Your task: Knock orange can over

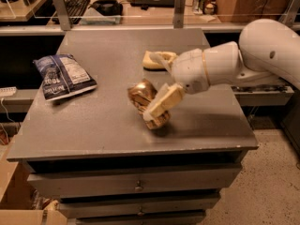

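The orange can (142,95) is on the grey table top (93,125), near the middle. It is tilted far over, with its top leaning to the left and only its base near the table. My gripper (151,84) reaches in from the right and is open. Its near finger (161,103) lies against the can's right side and covers part of it. The far finger (161,57) is behind the can, over the yellow sponge.
A yellow sponge (151,63) lies behind the can, partly hidden by the far finger. A blue-and-white snack bag (63,76) lies at the table's left. Drawers are below the top. A desk with a keyboard (77,3) stands behind a rail.
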Motion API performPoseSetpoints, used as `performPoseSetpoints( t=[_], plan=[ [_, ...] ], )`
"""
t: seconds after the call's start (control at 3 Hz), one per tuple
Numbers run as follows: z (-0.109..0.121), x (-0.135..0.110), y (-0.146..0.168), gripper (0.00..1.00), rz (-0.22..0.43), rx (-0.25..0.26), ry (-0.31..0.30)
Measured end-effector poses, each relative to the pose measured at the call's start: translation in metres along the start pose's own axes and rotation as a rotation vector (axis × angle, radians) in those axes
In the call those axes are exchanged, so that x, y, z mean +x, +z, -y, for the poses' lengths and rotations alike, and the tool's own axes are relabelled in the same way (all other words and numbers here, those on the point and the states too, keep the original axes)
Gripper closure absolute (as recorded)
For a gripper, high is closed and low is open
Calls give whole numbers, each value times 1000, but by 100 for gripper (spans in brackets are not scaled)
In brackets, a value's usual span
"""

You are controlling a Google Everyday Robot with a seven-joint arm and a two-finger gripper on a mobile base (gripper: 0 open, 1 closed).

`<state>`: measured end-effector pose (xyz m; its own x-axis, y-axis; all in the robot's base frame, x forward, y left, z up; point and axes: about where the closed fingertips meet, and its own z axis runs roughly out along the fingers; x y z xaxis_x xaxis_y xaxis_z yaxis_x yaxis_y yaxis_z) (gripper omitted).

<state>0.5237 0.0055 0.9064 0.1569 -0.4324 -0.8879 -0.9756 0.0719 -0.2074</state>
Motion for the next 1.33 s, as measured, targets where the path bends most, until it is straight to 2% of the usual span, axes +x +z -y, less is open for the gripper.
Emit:
performPoseSetpoints(
  t=[0.33, 0.67, 1.0, 1.33],
  plan=[
    [17, -30, 25, 0, 40, -3, 8],
    [22, -40, 38, 0, 52, -6, 25],
    [22, -33, 31, 0, 37, 2, 38],
    [20, -10, -24, 0, -14, 47, 27]
  ],
)
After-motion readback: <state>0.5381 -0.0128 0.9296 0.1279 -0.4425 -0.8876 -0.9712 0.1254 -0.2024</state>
